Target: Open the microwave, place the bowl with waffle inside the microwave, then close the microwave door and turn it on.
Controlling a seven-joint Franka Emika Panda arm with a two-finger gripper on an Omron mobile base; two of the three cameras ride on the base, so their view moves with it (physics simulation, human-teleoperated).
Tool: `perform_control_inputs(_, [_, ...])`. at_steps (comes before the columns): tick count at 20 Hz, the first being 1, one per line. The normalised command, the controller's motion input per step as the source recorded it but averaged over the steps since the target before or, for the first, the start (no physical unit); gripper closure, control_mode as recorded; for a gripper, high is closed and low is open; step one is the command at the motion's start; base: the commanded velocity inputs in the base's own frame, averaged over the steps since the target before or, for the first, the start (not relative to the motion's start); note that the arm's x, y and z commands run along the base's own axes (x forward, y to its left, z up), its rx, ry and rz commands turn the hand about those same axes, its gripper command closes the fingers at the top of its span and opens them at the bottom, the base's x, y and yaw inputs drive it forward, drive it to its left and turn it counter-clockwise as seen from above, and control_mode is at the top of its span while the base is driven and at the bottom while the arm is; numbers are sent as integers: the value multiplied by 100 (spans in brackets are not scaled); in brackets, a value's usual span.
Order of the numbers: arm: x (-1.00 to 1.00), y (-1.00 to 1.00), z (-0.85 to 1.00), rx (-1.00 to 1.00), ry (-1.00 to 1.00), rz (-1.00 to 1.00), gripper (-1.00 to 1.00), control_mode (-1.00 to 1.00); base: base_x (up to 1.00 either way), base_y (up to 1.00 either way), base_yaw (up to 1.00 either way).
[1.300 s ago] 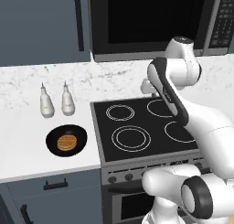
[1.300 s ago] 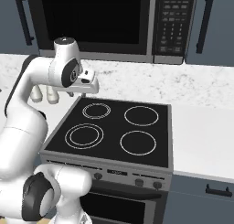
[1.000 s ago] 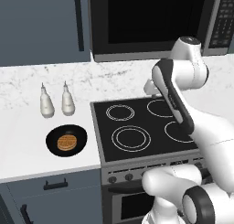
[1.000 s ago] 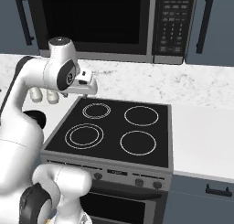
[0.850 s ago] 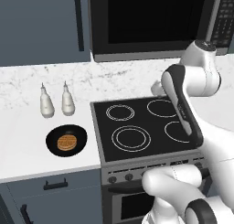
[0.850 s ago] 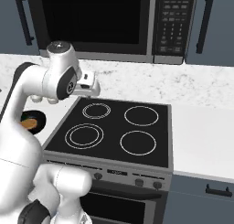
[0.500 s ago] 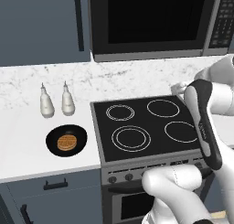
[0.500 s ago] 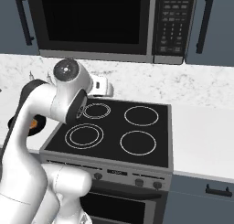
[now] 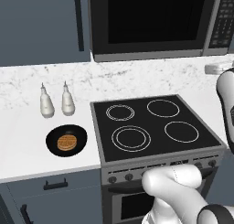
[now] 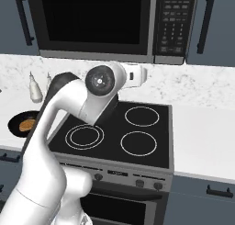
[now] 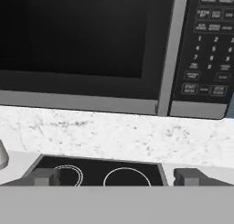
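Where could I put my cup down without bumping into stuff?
The white counter right of the stove is bare all the way to the wall. Left of the stove it is crowded: two white bottles stand by the wall, and the black bowl with the waffle sits in front of them, with a bare strip along the front edge.

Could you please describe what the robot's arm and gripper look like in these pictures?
The arm is made of smooth, glossy white rounded links with dark grey to black joint sections and a round grey cap with a dark centre at one joint. The gripper has two small, blocky dark grey finger tips. No cables are visible.
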Motion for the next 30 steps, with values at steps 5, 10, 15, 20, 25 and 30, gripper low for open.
perform_control_inputs(5, [29, -8, 43, 0, -30, -3, -100, -100, 0, 0, 0])
perform_control_inputs(10, [16, -17, 3, 3, -20, -2, -100, -100, 0, 0, 0])
perform_control_inputs(15, [32, -14, 2, 6, -15, 0, -100, -100, 0, 0, 0])
perform_control_inputs(20, [40, -31, 1, 1, -5, 0, -100, -100, 0, 0, 0])
perform_control_inputs(25, [37, -22, 9, 0, 0, 0, -100, -100, 0, 0, 0])
perform_control_inputs(30, [41, 3, 16, 0, 0, 0, -100, -100, 0, 0, 0])
